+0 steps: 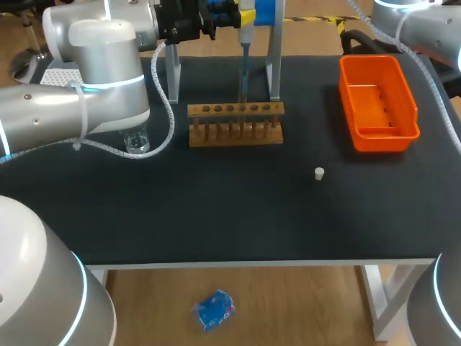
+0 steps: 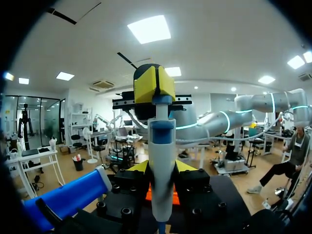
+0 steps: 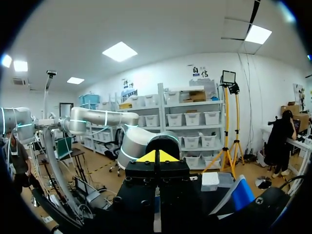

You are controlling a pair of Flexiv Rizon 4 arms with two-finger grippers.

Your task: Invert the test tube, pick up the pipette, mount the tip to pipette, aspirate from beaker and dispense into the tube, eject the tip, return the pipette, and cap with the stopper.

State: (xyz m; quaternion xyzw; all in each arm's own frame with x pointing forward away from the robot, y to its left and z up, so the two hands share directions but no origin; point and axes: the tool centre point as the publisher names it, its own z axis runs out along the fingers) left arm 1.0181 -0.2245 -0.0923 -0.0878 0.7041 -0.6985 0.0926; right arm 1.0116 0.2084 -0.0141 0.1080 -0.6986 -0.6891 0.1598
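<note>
The white pipette (image 1: pixel 243 65), blue-topped, was hung upright behind the wooden tube rack (image 1: pixel 235 124). The clear beaker (image 1: pixel 135 141) was set left of the tube rack, the white stopper (image 1: pixel 319 173) well apart, toward the front right.

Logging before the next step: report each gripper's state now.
Left gripper: closed on the pipette.
Right gripper: closed, holding nothing.

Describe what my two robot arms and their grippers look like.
Both the left arm and the right arm are rounded silver-grey links with glowing cyan rings at the joints. A white ribbed cable loops along the left arm. The left gripper and right gripper have black bodies and bright yellow fingertips.
</note>
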